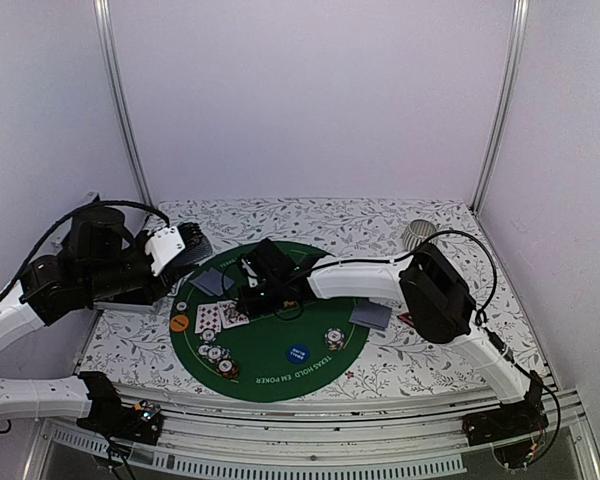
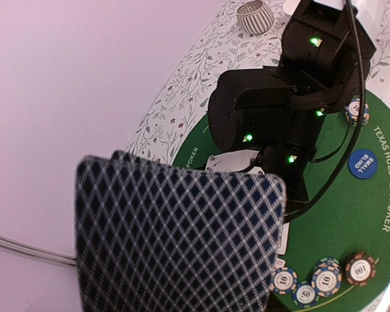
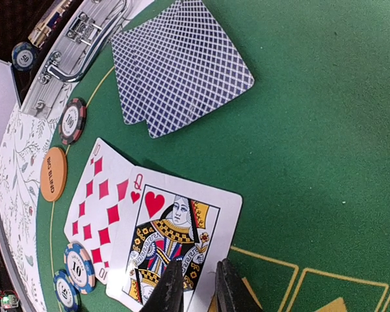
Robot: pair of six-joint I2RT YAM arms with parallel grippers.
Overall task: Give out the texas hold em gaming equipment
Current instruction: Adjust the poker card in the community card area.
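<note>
My left gripper (image 1: 178, 248) is shut on a fanned stack of blue-backed playing cards (image 2: 175, 240), held above the left edge of the green round mat (image 1: 280, 375); the cards hide its fingers in the left wrist view. My right gripper (image 3: 196, 286) hangs low over the queen of hearts (image 3: 175, 234), jaws a narrow gap apart; the queen lies flat, overlapping a ten of diamonds (image 3: 94, 201). Two face-down cards (image 3: 179, 62) lie beyond. An orange button (image 3: 53, 174), blue button (image 1: 298, 352), striped chips (image 1: 216, 358) and the red-black triangle marker (image 1: 405, 320) lie around the mat. No clear disc shows.
A ribbed grey cup (image 1: 417, 235) stands at the back right. A metal case (image 3: 78, 39) lies off the mat's left edge. Another face-down card (image 1: 372, 315) and a chip stack (image 1: 334, 338) lie on the right of the mat. The right arm (image 2: 266, 110) crosses the mat's middle.
</note>
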